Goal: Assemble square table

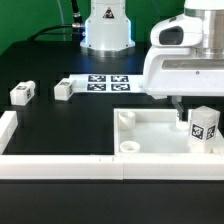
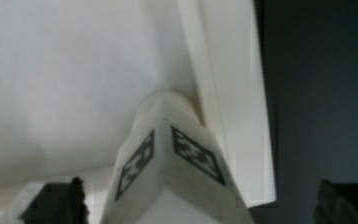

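The white square tabletop [image 1: 155, 135] lies tray-side up at the front right of the black table, with round sockets at its corners on the exterior view's left. One white tagged leg [image 1: 204, 127] stands upright in the tabletop's corner on the exterior view's right. My gripper [image 1: 184, 112] hangs just above and beside that leg. In the wrist view the leg [image 2: 176, 160] rises between my two dark fingertips [image 2: 59, 202], which stand wide apart and do not touch it. The tabletop floor [image 2: 78, 70] and its rim [image 2: 229, 80] fill the left and middle of that view. Two more legs [image 1: 22, 94] [image 1: 64, 90] lie loose on the exterior view's left.
The marker board [image 1: 107, 82] lies in front of the robot base [image 1: 106, 30]. Long white border walls run along the front edge [image 1: 60, 167] and the exterior view's left side [image 1: 8, 128].
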`<state>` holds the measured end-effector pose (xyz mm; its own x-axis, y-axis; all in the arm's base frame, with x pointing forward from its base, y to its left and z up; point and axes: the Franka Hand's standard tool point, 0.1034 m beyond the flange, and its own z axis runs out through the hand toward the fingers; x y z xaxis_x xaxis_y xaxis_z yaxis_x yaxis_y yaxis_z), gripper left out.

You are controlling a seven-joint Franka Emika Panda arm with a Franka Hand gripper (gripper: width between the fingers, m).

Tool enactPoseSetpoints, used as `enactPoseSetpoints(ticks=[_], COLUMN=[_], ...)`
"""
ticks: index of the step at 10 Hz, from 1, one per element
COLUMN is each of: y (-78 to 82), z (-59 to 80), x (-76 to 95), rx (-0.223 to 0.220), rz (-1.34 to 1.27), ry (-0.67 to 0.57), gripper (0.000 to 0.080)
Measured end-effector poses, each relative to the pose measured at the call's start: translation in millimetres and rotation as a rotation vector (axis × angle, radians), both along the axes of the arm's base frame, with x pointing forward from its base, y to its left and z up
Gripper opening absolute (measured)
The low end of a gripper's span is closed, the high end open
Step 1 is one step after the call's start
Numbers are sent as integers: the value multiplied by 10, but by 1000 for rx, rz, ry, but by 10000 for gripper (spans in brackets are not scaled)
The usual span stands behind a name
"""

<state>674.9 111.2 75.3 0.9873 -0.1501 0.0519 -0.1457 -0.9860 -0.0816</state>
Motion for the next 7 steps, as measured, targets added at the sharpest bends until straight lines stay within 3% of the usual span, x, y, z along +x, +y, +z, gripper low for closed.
enactPoseSetpoints(ticks=[7], y=[-61], z=[-4], x=[3], rx=[-45], rz=[503], ry=[-28], gripper=[649])
